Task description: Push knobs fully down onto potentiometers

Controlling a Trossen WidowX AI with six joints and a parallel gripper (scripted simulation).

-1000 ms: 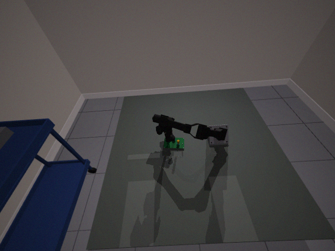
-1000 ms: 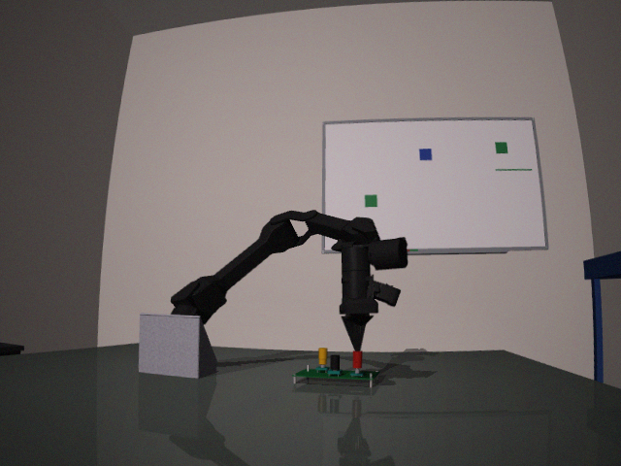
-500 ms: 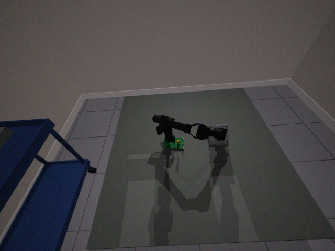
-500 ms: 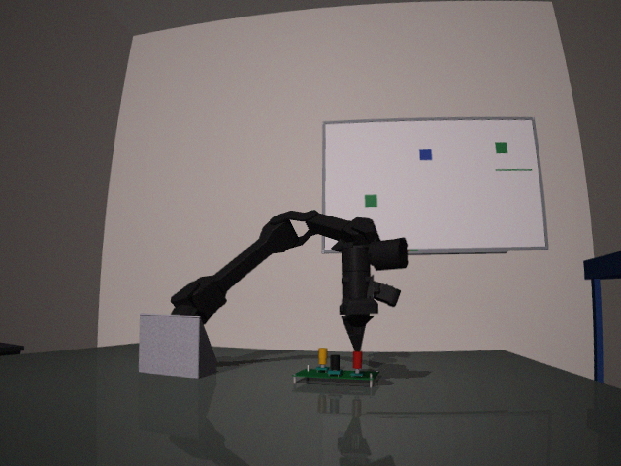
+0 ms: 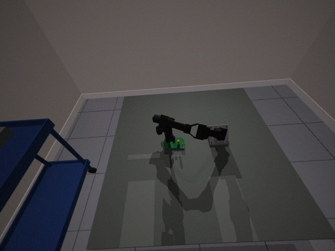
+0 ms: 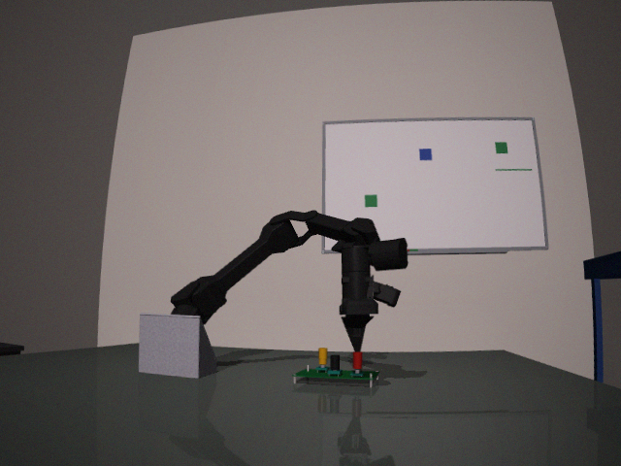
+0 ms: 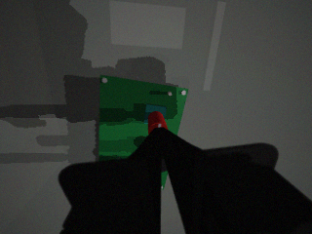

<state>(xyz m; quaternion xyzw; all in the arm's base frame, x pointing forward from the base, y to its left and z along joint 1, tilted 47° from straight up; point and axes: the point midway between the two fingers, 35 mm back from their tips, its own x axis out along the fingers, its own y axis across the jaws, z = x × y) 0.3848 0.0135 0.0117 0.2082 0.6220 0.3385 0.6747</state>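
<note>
The green circuit board (image 5: 174, 147) (image 6: 310, 374) (image 7: 119, 88) stands on short legs. A red knob (image 6: 357, 360) (image 7: 156, 118) stands upright at the board's right in the exterior view, with a small pale gap under it above its potentiometer (image 6: 357, 373). A yellow knob (image 6: 322, 355) (image 5: 178, 140) also stands with a gap above its potentiometer. A black knob (image 6: 335, 362) between them sits low against its own potentiometer. My gripper (image 6: 357, 351) (image 7: 159, 132) is shut and empty, pointing straight down, its closed tips at the top of the red knob.
The arm's grey base block (image 6: 169, 345) (image 5: 214, 142) stands on the table, left of the board in the exterior view. A blue cart (image 5: 54, 200) stands at the left in the top view. A whiteboard (image 6: 461, 211) hangs on the wall behind.
</note>
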